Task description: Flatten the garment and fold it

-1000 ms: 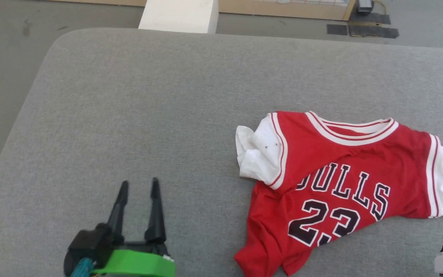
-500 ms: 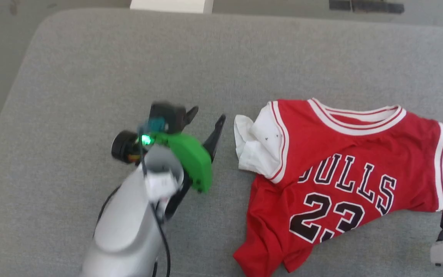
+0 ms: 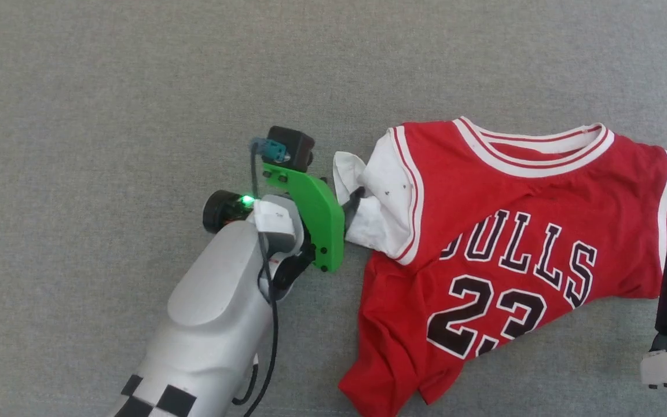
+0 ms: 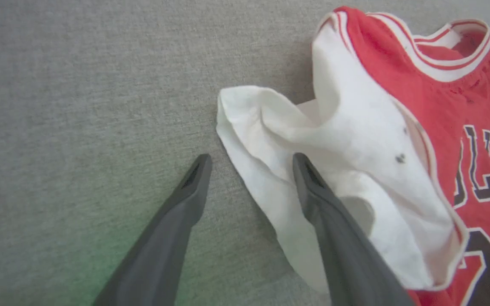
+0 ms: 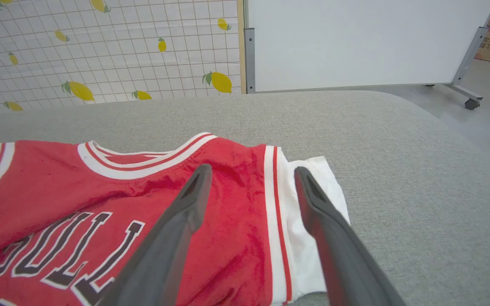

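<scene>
We look down on a grey fabric-covered bench (image 3: 107, 116) with the garment (image 3: 519, 249) lying on its right part, front side up. It is a red jersey-style shirt with black, white-outlined lettering and the number 23 across the chest. Its striped collar (image 3: 533, 156) points toward the far side of the bench. The lower hem is rumpled and runs at a slant, with one corner bunched near the lower edge of the head view.

The white sleeve on the robot's left (image 4: 313, 140) is crumpled into loose folds. The left end effector (image 4: 251, 158) is at that sleeve with its two dark fingers spread apart and nothing grasped. One finger is over the white cloth, the other is over bare bench, and the sleeve's outer edge lies between them. We cannot tell whether the fingers touch the fabric. A green bracket (image 3: 316, 214) sits on that arm's wrist.

The right end effector (image 5: 252, 169) is released too, with its fingers wide apart above the garment's other shoulder. One finger is over red cloth and the other over the flat white sleeve (image 5: 313, 204). The red-and-white trim runs between them.

Beyond the bench stand a lemon-printed grid sheet (image 5: 100, 46) and a white panel on wheels (image 5: 355, 42).
</scene>
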